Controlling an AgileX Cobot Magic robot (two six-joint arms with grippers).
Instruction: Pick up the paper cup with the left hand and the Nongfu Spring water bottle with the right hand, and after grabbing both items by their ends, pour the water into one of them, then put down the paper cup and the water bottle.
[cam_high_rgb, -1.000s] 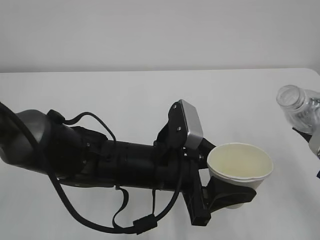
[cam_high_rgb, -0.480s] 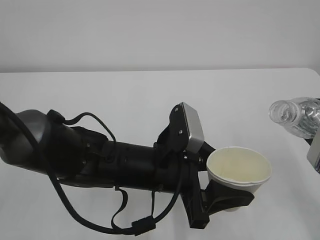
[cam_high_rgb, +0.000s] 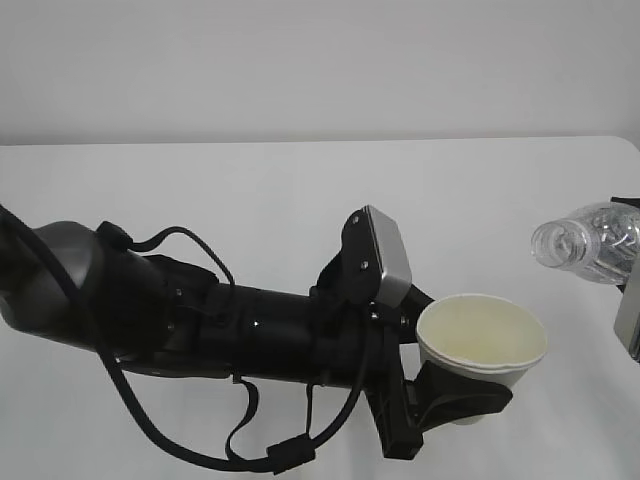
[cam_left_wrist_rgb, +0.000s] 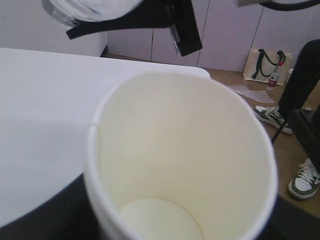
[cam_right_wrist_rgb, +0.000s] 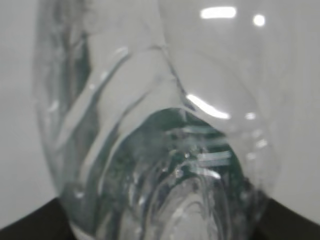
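My left gripper (cam_high_rgb: 462, 396) is shut on the lower part of the white paper cup (cam_high_rgb: 481, 340), which it holds upright well above the table. In the left wrist view the paper cup (cam_left_wrist_rgb: 180, 160) fills the frame, and its cream inside looks dry. The clear Nongfu Spring water bottle (cam_high_rgb: 588, 243) hangs at the right edge, lying almost level with its open neck pointing left, up and to the right of the cup. My right gripper (cam_high_rgb: 631, 305) holds its far end and is mostly cut off. Up close, the bottle (cam_right_wrist_rgb: 155, 150) shows a greenish tint, with dark fingers (cam_right_wrist_rgb: 30, 227) beside it. Water is hard to make out.
The white table (cam_high_rgb: 250, 200) runs back to a pale wall. Past the table's far edge in the left wrist view lie a wooden floor, a tote bag (cam_left_wrist_rgb: 263, 64), shoes (cam_left_wrist_rgb: 304, 182) and a dark leg.
The bottle has tipped from slanted upright to nearly level, its neck swinging down and left toward the cup. The cup and left arm have barely moved.
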